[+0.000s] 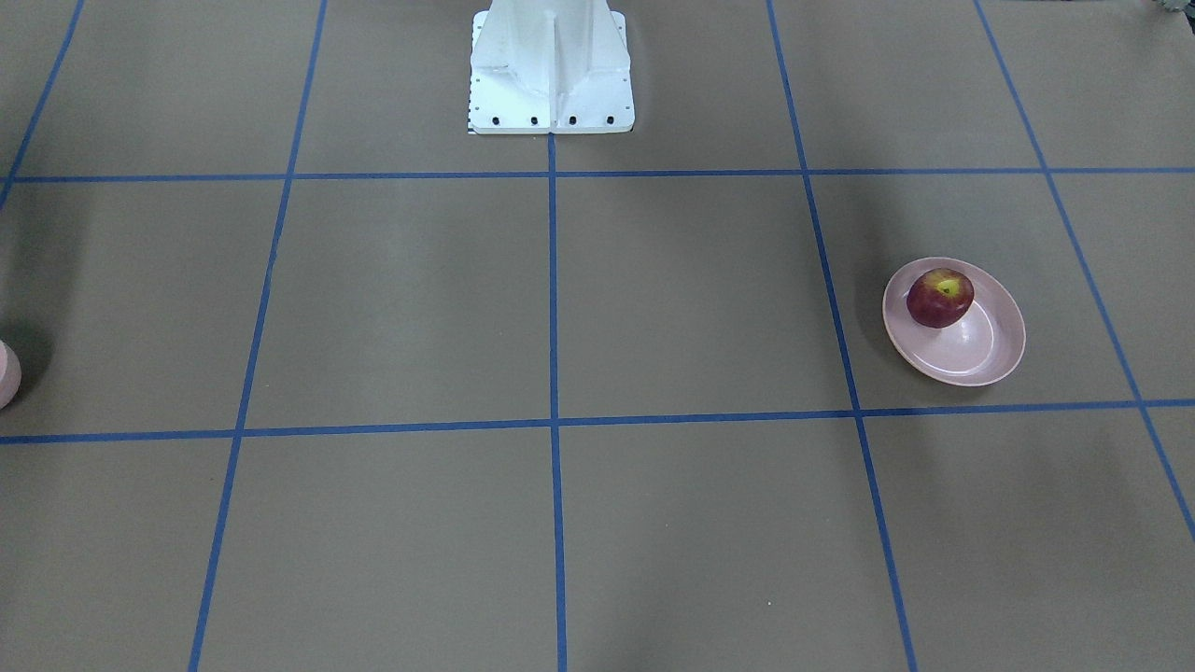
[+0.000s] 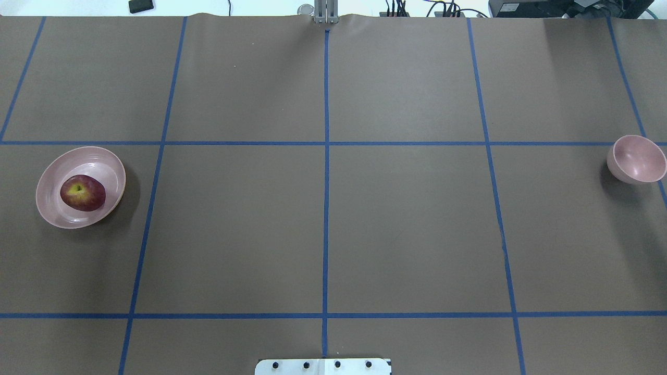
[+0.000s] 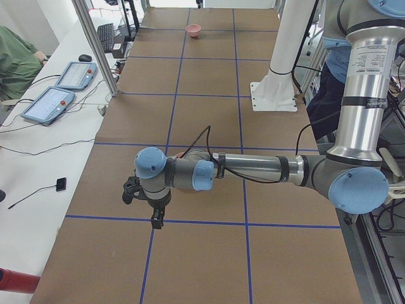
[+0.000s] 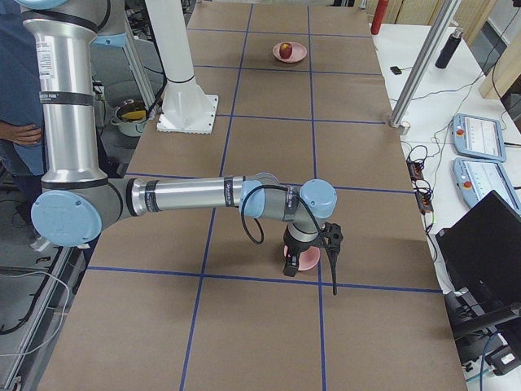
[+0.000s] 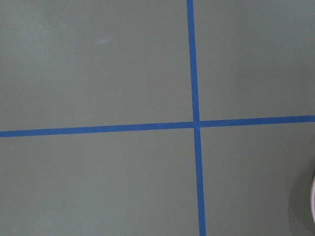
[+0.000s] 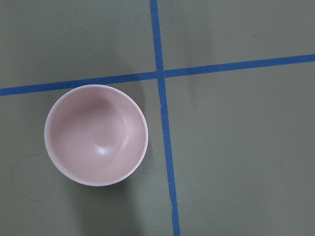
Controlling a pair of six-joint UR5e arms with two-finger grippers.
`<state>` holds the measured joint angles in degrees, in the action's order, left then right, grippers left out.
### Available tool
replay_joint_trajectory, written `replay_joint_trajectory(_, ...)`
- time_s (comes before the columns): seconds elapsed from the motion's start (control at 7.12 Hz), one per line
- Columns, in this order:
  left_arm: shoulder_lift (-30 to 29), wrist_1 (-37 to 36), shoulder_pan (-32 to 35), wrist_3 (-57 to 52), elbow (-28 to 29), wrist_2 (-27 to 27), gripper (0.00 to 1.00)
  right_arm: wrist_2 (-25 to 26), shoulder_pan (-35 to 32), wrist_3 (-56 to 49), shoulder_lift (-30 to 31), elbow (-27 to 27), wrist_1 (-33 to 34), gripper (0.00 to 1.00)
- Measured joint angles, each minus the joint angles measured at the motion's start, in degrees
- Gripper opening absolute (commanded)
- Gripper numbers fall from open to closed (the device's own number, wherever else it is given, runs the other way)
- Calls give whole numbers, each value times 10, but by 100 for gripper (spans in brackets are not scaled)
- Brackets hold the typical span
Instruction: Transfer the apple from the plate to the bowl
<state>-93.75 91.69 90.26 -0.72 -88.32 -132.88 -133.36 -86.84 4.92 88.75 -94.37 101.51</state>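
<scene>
Brown paper crossed by blue tape lines (image 2: 325,156) covers the table (image 2: 406,224). At its far left end the apple (image 2: 82,192) sits stem-up in the plate (image 2: 101,160), toward the robot's side of it. The bowl (image 2: 637,159) stands mouth-up, well apart at the right edge. The left gripper (image 3: 150,212) hangs near the plate and the right gripper (image 4: 312,261) hangs above the bowl; I cannot tell whether either claw is released or clenched.

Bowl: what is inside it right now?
Nothing: the bowl shows a bare pink inside in the right wrist view. The apple sits on the plate. The table under the bowl is covered.
</scene>
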Motion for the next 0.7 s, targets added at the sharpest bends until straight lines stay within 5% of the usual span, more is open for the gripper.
replay_joint_trajectory(0.7, -3, 0, 0, 0, -2, 0, 98, 5, 0, 4, -5, -4, -9, 100)
